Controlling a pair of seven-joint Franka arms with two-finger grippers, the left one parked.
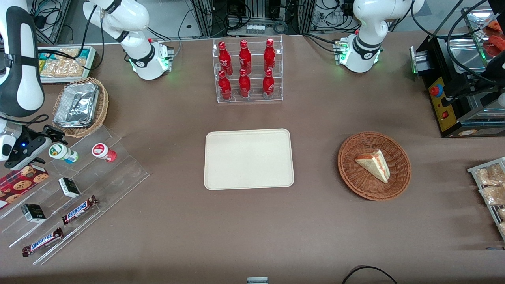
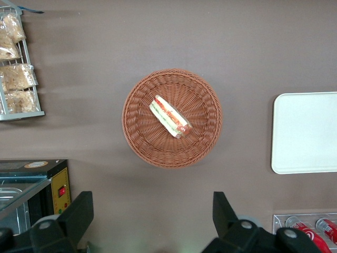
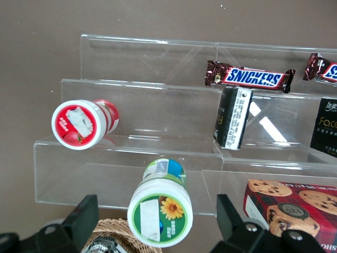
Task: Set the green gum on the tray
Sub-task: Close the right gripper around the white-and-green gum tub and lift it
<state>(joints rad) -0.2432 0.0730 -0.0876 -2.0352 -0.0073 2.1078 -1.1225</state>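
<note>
The green gum (image 1: 62, 152) stands upright on a step of the clear acrylic shelf (image 1: 118, 173), beside the red-lidded bottle (image 1: 103, 152). In the right wrist view its green-and-white lid (image 3: 160, 212) faces the camera, between my two open fingers (image 3: 84, 216) with gaps on both sides. My gripper (image 1: 39, 144) sits right beside the green gum, toward the working arm's end of the table, open and empty. The cream-beige tray (image 1: 249, 159) lies flat at the table's middle and also shows in the left wrist view (image 2: 305, 132).
The acrylic shelf holds Snickers bars (image 1: 79, 209), small black boxes (image 1: 69, 187) and a cookie box (image 1: 19, 182). A wicker basket with foil trays (image 1: 81, 106) is next to my gripper. A rack of red bottles (image 1: 247, 71) and a basket with a sandwich (image 1: 374, 165) flank the tray.
</note>
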